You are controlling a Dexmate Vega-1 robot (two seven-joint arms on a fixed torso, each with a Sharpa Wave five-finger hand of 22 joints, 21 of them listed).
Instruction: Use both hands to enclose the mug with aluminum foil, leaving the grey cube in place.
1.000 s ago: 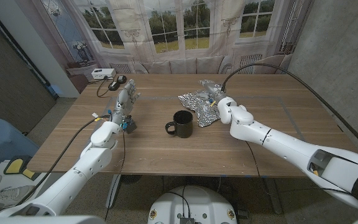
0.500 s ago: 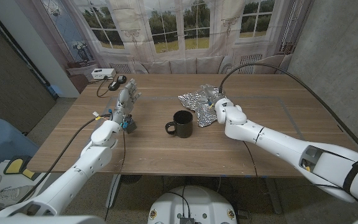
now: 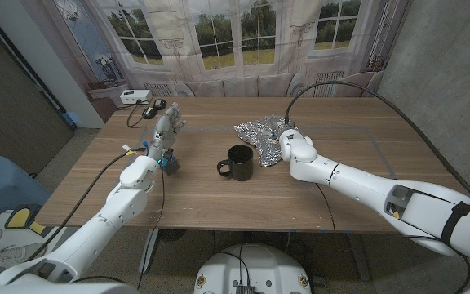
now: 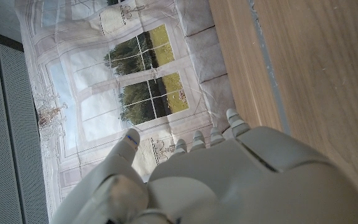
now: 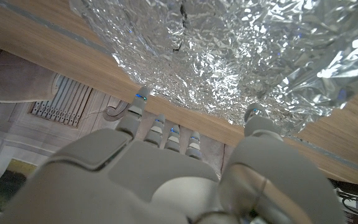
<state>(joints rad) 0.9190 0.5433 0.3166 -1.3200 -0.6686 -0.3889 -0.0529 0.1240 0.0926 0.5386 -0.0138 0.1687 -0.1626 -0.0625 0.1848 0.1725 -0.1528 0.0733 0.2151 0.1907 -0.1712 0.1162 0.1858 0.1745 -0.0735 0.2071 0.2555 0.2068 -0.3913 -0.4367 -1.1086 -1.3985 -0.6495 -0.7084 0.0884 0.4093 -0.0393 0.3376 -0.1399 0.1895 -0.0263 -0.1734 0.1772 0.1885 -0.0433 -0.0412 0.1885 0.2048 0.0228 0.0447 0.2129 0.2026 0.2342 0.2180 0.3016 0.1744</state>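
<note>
Table, mid-surface: black mug; crumpled foil beside, right hand on it; left hand by grey cube.

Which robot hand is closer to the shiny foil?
The right hand. It is right at the crumpled foil, on its right edge. The left hand is far across the table, by the grey cube.

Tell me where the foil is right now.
In the head view the crumpled foil lies right of centre, just behind the black mug, with the right hand at its right edge.
</note>
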